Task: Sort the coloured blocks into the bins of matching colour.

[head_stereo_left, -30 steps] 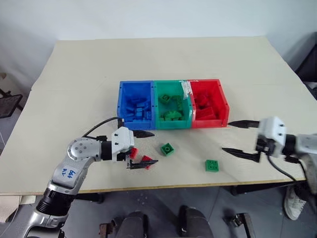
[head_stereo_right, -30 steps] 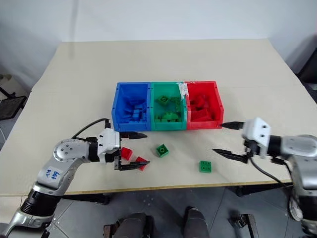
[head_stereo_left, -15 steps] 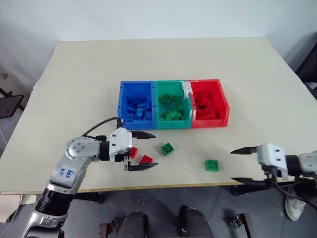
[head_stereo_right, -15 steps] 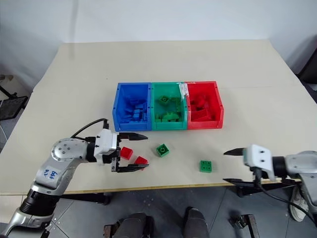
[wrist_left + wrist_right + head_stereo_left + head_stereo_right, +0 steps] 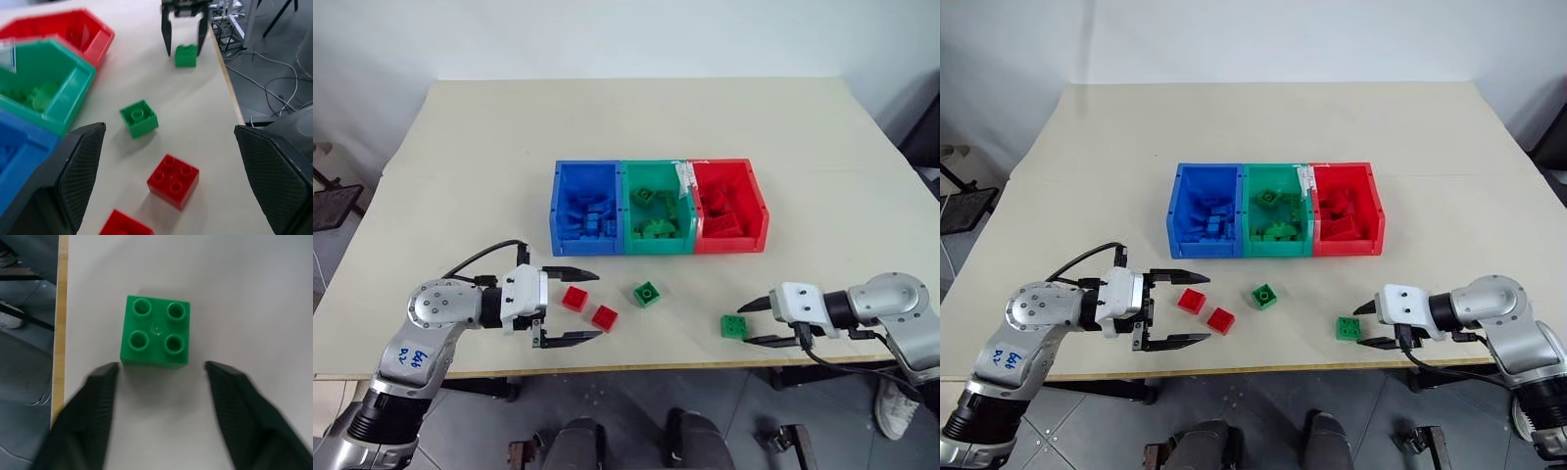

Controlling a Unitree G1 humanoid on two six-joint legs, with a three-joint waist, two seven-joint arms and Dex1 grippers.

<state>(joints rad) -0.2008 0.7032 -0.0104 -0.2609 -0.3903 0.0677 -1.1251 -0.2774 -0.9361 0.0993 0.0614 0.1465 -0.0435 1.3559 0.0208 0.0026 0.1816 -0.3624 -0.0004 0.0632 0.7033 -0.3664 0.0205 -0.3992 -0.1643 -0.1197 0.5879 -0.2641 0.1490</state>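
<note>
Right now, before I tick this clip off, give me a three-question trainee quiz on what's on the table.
1. How many blocks lie loose on the table, outside the bins?
2. True or false: the right hand is shut on the four-stud green block.
3. Which loose block lies nearest the green bin? A) a red block B) the single-stud green block C) the four-stud green block

Key:
1. Four: two red, two green.
2. False: its fingers are apart, the block just ahead, untouched.
3. B
</note>
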